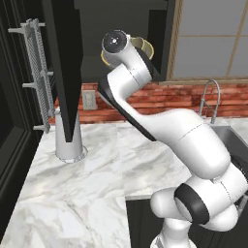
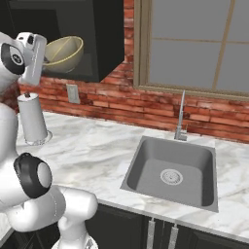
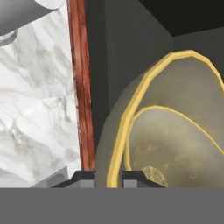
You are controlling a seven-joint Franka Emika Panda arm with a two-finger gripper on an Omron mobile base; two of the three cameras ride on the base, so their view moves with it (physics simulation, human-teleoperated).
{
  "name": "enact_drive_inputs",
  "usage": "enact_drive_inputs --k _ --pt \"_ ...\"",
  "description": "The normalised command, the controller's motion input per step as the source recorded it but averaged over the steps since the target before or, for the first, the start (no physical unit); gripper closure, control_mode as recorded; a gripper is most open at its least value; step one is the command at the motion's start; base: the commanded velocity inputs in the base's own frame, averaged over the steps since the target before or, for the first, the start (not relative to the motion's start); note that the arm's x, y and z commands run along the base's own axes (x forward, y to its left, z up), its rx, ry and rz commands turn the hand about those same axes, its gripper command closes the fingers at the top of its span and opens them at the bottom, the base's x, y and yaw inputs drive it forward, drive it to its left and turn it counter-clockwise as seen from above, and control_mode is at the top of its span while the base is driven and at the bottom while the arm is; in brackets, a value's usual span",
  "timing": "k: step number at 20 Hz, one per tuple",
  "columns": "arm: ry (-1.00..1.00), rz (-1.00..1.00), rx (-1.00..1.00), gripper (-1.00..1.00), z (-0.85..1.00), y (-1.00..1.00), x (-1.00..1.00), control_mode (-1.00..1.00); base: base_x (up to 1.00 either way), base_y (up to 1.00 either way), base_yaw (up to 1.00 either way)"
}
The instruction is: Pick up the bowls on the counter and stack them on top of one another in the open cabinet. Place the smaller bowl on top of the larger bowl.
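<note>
The white arm reaches up into the open black wall cabinet with the dark grey bare interior (image 2: 97, 44), and its tool (image 3: 108, 177) is closed on the rim of a round, deep olive-yellow bowl with a pale beige inside (image 2: 63, 52); in the hand view one dark tip sits on either side of the golden rim. That bowl is tilted, its mouth turned toward the right of the scene in the right base view, and it hangs just inside the cabinet opening, above the shelf rather than flat on it.

In the hand view a second golden rim (image 3: 175, 116) shows inside the outer one, so the smaller bowl may already sit nested in the larger; the angle is too tight to say which of the two the tool pinches, or whether both touch the shelf. The white marble-look surface with grey veins (image 1: 72, 193) below carries no bowl, only a pale paper-towel roll on its stand (image 2: 33, 124) near the brick wall, with the grey sink (image 2: 170, 170) to the right.

The step in hand looks like the placing of the last bowl. The next move calls for levelling the bowl, lowering it until it seats squarely, then opening the tool and backing out without dragging the rim.
</note>
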Motion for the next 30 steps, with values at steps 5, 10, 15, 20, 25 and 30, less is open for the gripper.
enact_drive_inputs --k 5,10,15,20,25,30 --pt "0.00 0.02 0.00 1.00 0.09 0.10 0.43 -1.00 0.00 0.00 0.00" --pt "0.00 0.00 -0.02 1.00 0.03 0.02 0.45 -1.00 0.00 0.00 0.00" --pt "0.00 0.00 -0.03 1.00 0.00 0.00 0.44 -1.00 0.00 0.00 0.00" --pt "0.00 0.00 -0.04 1.00 0.00 0.00 0.41 -1.00 0.00 0.00 0.00" --pt "0.00 0.00 -0.03 1.00 0.00 0.01 0.37 -1.00 0.00 0.00 0.00" --pt "0.00 0.00 -0.02 1.00 0.00 0.00 0.34 -1.00 0.00 0.00 0.00"
